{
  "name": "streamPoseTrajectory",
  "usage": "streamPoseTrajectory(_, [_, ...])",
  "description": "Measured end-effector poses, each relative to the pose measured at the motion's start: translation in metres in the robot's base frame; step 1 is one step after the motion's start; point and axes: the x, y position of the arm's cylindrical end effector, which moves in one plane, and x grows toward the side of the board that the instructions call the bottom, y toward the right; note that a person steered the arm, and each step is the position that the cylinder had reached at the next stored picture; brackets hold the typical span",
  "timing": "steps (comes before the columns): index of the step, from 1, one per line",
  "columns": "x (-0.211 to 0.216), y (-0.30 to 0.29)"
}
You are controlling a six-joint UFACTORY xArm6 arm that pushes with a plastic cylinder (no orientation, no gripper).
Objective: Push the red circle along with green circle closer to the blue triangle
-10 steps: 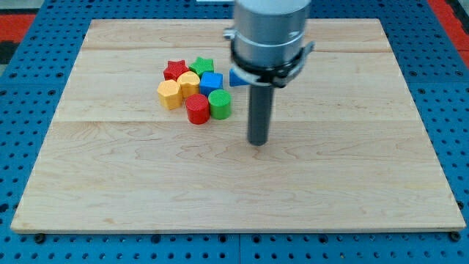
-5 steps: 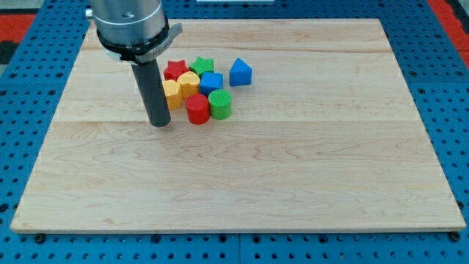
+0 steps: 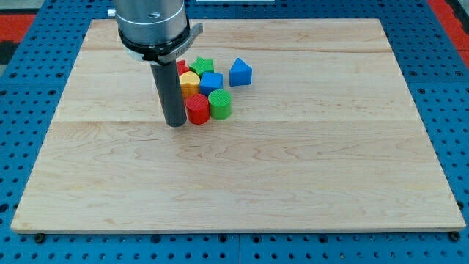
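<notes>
The red circle (image 3: 197, 108) and the green circle (image 3: 220, 104) stand side by side at the bottom of a block cluster, touching. The blue triangle (image 3: 240, 72) stands apart at the cluster's upper right. My tip (image 3: 175, 123) is on the board just left of the red circle, close to or touching it. The rod hides the blocks at the cluster's left.
A yellow block (image 3: 190, 80), a blue cube (image 3: 211, 82), a green star (image 3: 203, 66) and a sliver of a red block (image 3: 182, 67) crowd above the two circles. The wooden board (image 3: 293, 169) lies on a blue pegboard.
My tip swept from right of the cluster to its left, then moved a little right, up against the red circle. The blocks have not visibly shifted.
</notes>
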Motion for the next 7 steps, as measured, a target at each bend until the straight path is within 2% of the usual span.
streamPoseTrajectory(1, [-0.001,-0.022])
streamPoseTrajectory(3, [-0.013,-0.020])
streamPoseTrajectory(7, [-0.013,0.039])
